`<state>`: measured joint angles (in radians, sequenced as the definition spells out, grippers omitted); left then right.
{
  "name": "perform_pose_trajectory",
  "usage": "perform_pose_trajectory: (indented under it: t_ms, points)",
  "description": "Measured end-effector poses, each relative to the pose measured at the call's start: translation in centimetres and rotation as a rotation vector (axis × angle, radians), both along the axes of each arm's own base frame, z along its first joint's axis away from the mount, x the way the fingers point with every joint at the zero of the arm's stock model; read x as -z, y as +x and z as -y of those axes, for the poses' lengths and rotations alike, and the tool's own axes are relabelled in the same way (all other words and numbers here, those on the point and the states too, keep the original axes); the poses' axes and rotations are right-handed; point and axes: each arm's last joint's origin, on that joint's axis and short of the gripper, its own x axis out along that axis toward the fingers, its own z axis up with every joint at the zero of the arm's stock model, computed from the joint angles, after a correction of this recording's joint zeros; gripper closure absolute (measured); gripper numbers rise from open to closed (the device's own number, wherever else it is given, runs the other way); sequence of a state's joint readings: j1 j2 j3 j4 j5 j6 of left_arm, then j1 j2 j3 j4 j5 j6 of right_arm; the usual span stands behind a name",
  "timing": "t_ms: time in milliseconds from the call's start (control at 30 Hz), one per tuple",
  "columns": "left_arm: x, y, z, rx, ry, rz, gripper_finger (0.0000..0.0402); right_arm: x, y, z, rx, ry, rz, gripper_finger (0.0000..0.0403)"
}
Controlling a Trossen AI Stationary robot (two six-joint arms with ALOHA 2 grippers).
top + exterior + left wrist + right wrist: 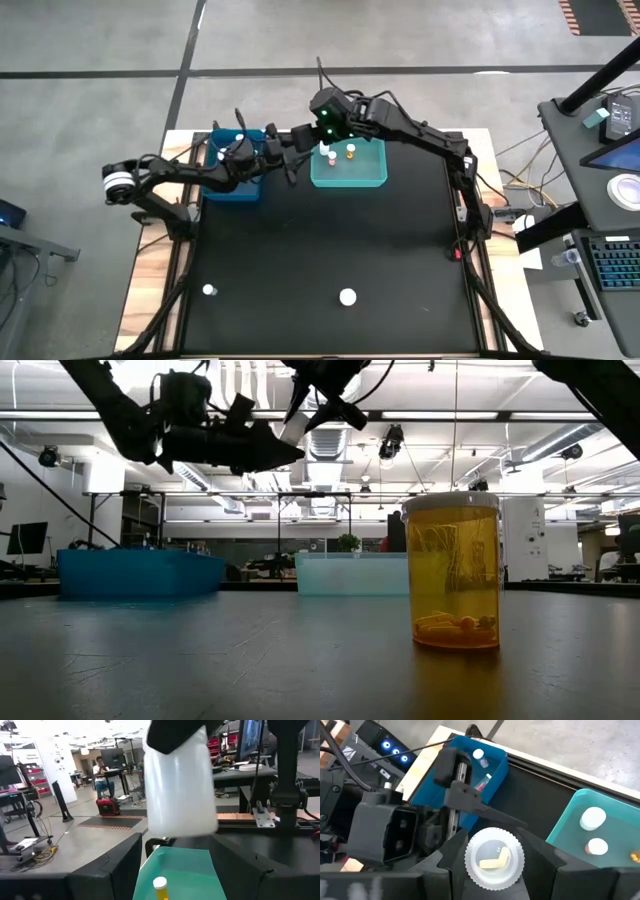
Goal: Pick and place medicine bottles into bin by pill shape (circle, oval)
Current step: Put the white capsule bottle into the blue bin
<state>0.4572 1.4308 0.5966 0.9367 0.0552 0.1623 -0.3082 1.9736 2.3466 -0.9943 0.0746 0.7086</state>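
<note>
A translucent white medicine bottle (180, 790) hangs in the air between the blue bin (240, 182) and the teal bin (352, 176), with my right gripper (495, 857) shut on it. Its round end (495, 856) faces the right wrist camera, and an oval pill shows through it. My left gripper (177, 845) points level at the bottle from the table's left. It is open, with a finger on either side of the bottle's lower end; no touch shows. Two more bottles (208, 290) (347, 297) stand on the black mat near the front edge. My right gripper pinches the white bottle between its two fingers (540, 855), which lie against its round sides. It comes slanting down from above, and in the left wrist view it covers the bottle's upper end (175, 742). The bottle hangs tilted below it, clear of both bins.
The teal bin holds a few white-capped bottles (592, 817) (597, 846), one of them amber (160, 887). The blue bin holds two bottles (478, 754) (484, 781). In the low view an amber bottle (450, 570) stands close to the camera. The black mat (330, 240) lies between the bins and the near bottles.
</note>
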Motion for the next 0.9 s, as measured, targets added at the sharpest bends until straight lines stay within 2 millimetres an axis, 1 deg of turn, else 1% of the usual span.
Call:
perform_pose_trajectory:
  t_ms: [100,367,533,600,767,900]
  points:
    - [-0.15,0.03,0.03,0.011,0.012,0.023,0.0187,0.03,0.05,-0.11,-0.001,-0.004,-0.002,0.0262]
    - [-0.97,-0.73,0.51,0.028,0.026,0.057,0.0187,0.26,0.14,-0.07,-0.006,-0.007,-0.013,0.0262]
    - [-1.00,-0.74,0.55,0.041,0.002,0.072,0.0191,0.30,0.17,-0.09,-0.002,-0.006,-0.013,0.0262]
    - [-0.98,-0.74,0.54,0.043,-0.008,0.074,0.0207,0.29,0.25,-0.23,-0.005,-0.006,-0.009,0.0262]
    - [-0.99,-0.75,0.54,0.044,-0.016,0.077,0.0276,0.28,0.29,-0.33,-0.009,-0.019,-0.012,0.0261]
    - [-1.01,-0.76,0.52,0.042,-0.014,0.078,0.0277,0.26,0.30,-0.30,-0.044,-0.054,-0.025,0.0259]
